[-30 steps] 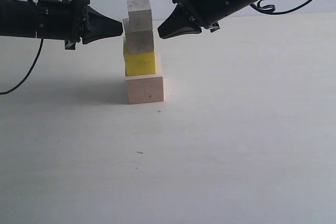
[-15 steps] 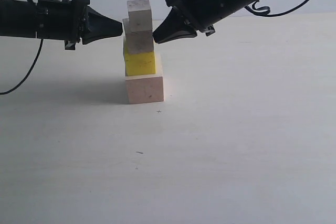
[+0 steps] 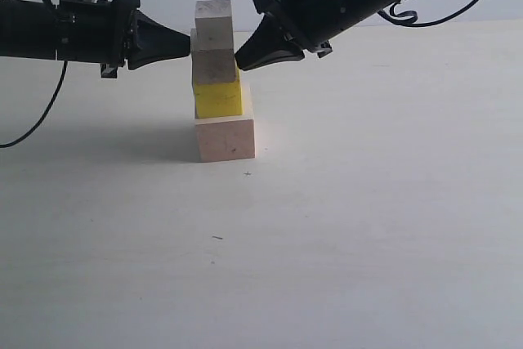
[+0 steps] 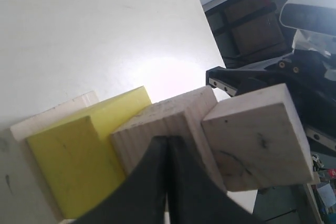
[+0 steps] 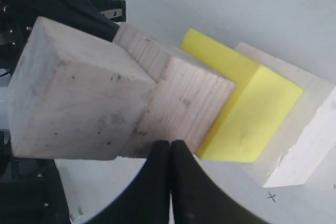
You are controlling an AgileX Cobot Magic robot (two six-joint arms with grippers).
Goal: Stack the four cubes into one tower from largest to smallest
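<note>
The four cubes stand as one tower on the table: the big pale wood cube (image 3: 225, 137) at the bottom, the yellow cube (image 3: 217, 98) on it, the medium wood cube (image 3: 214, 65) above, the small wood cube (image 3: 214, 24) on top. My left gripper (image 3: 187, 44) is shut, its tip against the medium cube's left side (image 4: 157, 129). My right gripper (image 3: 238, 61) is shut too, its tip touching the medium cube's right side (image 5: 184, 108). The top cube (image 4: 257, 135) (image 5: 73, 103) sits slightly askew. Neither gripper holds anything.
The tower stands on a plain white table (image 3: 327, 226) with small pen marks (image 3: 248, 174). The black arms reach in from either side, the left nearly level, the right slanting down, their grippers at the height of the upper cubes.
My right gripper has moved left and slightly down until its tip meets the medium cube. The upper two cubes have shifted a little to the left. The left gripper has stayed put.
</note>
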